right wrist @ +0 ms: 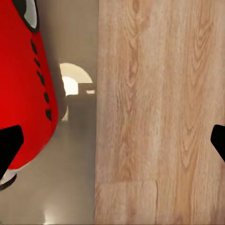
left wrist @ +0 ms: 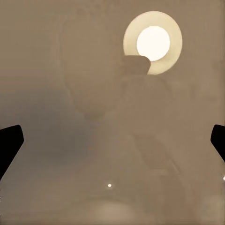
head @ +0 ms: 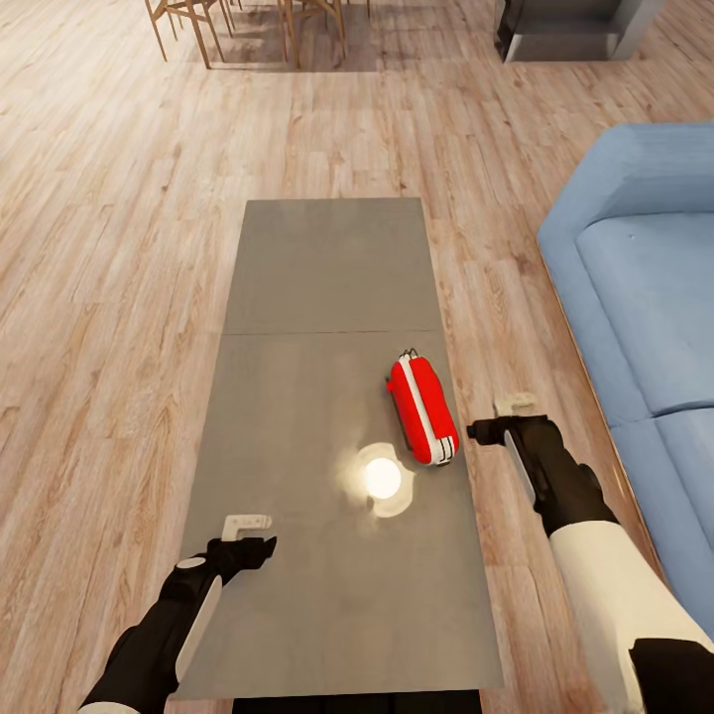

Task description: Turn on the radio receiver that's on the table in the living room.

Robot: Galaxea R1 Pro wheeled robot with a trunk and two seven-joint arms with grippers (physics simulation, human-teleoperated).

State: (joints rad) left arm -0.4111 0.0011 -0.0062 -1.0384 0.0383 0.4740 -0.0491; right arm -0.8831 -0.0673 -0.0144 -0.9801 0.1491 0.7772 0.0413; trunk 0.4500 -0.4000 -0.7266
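Radio receiver (head: 422, 411) untouched, centre-right on tabletop (head: 327, 268); right hand (head: 504, 416) just beside it, fingers apart; switch-on pending

You are looking at two arms that are sharing one finish: the left arm (head: 164, 625) is showing a black shell with a pale grey-white stripe along its forearm, and the right arm (head: 595, 555) is showing a black wrist section joining a broad white sleeve-like segment, then a black joint below it. Each arm is ending in a black wrist block carrying a small off-white finger piece, at the left gripper (head: 248, 535) and the right gripper (head: 506, 416). In both wrist views you are seeing the fingertips (left wrist: 10, 143) as plain matte black wedges at the frame sides (right wrist: 9, 145).
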